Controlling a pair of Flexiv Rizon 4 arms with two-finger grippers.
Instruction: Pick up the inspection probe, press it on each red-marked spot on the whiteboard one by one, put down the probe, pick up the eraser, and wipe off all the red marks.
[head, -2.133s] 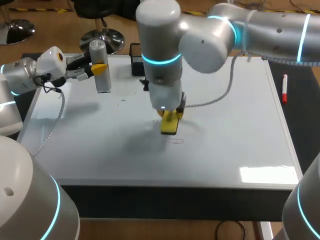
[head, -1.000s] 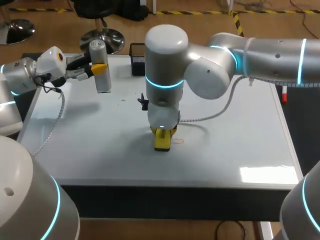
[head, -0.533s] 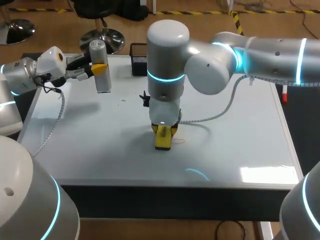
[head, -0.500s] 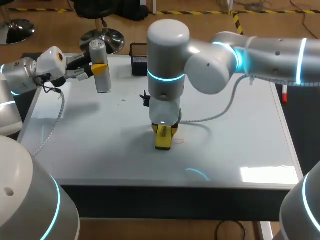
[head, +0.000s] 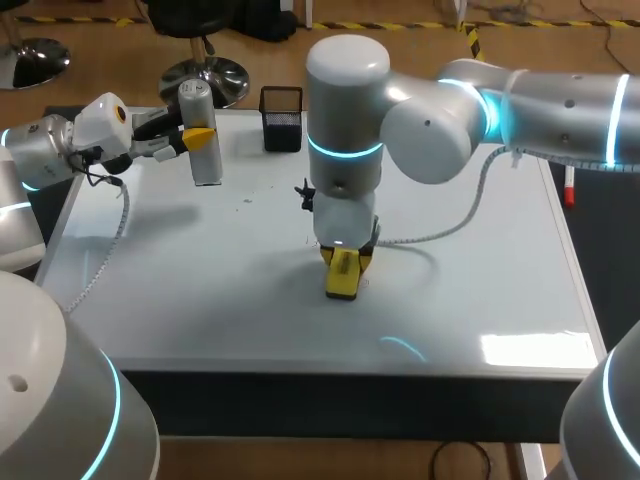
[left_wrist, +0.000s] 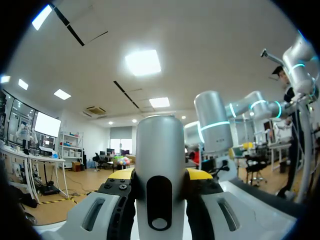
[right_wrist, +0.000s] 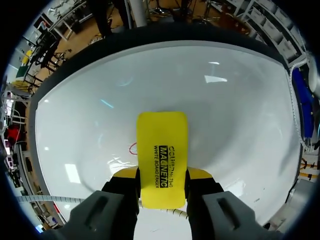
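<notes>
Two-arm whiteboard station seen from the head camera and both wrist cameras. The left gripper (left_wrist: 160, 176) is clenched on the inspection probe (head: 204, 132), a grey cylinder with a rounded cap. Its yellow-tipped fingers (left_wrist: 199, 174) press the probe from two sides, and a dark oval window on the probe body faces the wrist camera. In the head view the probe stands upright in this gripper over the far left part of the whiteboard (head: 480, 260), and its lower end appears to be clear of the surface. The right gripper (head: 346, 258) points straight down near the middle of the board. It grasps the yellow eraser (right_wrist: 162, 155), with one finger on each long edge. The eraser extends ahead of the fingertips, printed side toward the wrist camera. As far as the head view shows, its far end meets the board. A small red mark (right_wrist: 132, 148), a thin curved stroke, lies on the board just beside the eraser's long edge, ahead of the right fingers and partly hidden by the eraser. A grey cable (head: 455, 208) loops from the right gripper's wrist over the board toward the right arm. A black mesh pen holder (head: 281, 104) stands at the board's far edge, beyond the right gripper and beside the held probe.
</notes>
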